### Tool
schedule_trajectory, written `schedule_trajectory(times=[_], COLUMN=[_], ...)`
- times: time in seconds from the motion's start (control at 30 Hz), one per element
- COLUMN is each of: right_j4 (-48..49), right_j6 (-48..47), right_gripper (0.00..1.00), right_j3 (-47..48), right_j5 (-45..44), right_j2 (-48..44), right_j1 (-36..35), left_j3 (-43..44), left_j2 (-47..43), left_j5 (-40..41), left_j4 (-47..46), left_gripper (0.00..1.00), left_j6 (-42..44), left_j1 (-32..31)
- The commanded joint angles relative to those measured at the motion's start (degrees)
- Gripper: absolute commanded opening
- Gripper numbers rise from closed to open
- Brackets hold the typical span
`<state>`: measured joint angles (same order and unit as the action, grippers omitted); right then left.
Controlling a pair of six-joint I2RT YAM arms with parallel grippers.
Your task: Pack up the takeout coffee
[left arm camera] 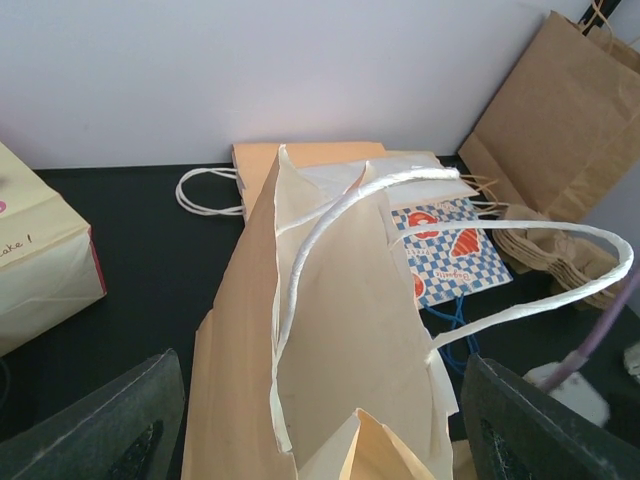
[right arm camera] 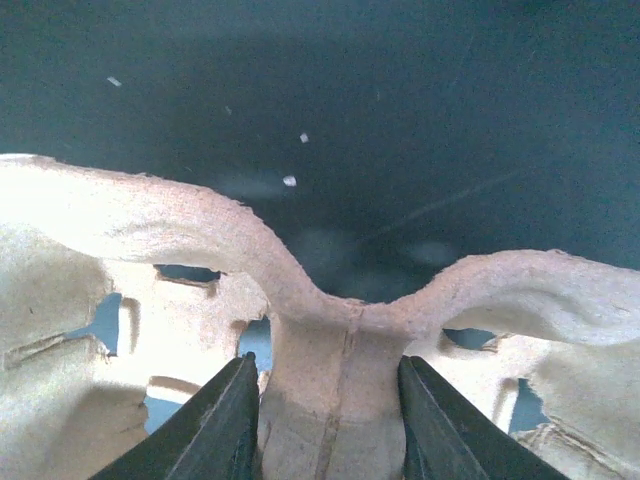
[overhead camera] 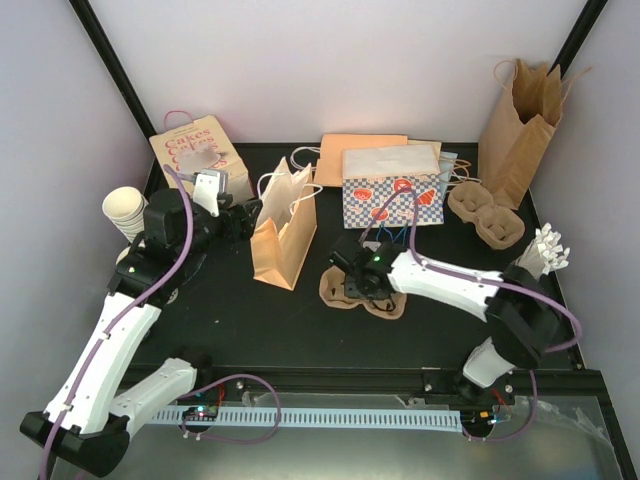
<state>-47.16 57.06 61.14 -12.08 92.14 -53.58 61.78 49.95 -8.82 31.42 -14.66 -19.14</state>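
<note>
No lidded coffee cup shows in any view. A cream paper bag (overhead camera: pixel 283 235) stands open in the middle left of the table. My left gripper (overhead camera: pixel 240 218) is open just to its left. In the left wrist view, the bag's mouth (left arm camera: pixel 340 330) sits between the wide-apart fingers (left arm camera: pixel 110 430) of the left gripper (left arm camera: pixel 320 445). A brown pulp cup carrier (overhead camera: pixel 385 297) lies flat at centre. My right gripper (overhead camera: pixel 355 285) is on it. In the right wrist view, the right gripper (right arm camera: pixel 325 420) has its fingers closed on both sides of the carrier's central ridge (right arm camera: pixel 335 380).
Stacked lidless cream cups (overhead camera: pixel 123 210) stand at the left edge, with a "Cakes" box (overhead camera: pixel 200 155) behind them. A checkered bag (overhead camera: pixel 392 190) and an orange envelope (overhead camera: pixel 360 155) lie at the back. A tall brown bag (overhead camera: pixel 520 125), stacked pulp carriers (overhead camera: pixel 487 215) and white stacked items (overhead camera: pixel 543 250) are on the right.
</note>
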Motion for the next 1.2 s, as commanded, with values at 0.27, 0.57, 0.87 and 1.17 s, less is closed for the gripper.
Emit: schedule_trajectory(times=[0.27, 0.57, 0.87, 1.17], right_j4=[0.58, 8.57, 14.23, 9.25], right_j6=[-29.34, -38.35, -41.89, -43.39], right_gripper=[0.42, 0.43, 0.43, 0.47], right_j3=[11.03, 23.24, 34.4, 45.64], right_j5=[-7.93, -0.6, 3.09, 10.56], right_j2=[-19.94, -23.81, -19.51, -12.2], right_j1=[1.92, 6.08, 8.06, 8.89], left_j3=[3.96, 11.7, 15.36, 16.86], left_j2=[3.17, 14.04, 21.01, 24.73], left_j5=[-1.03, -2.87, -0.18, 1.83], left_j4=[2.39, 12.37, 15.95, 18.35], left_gripper=[0.79, 0.78, 0.75, 0.53], left_j6=[1.83, 4.02, 5.46, 5.85], left_j1=[0.42, 0.42, 0.42, 0.42])
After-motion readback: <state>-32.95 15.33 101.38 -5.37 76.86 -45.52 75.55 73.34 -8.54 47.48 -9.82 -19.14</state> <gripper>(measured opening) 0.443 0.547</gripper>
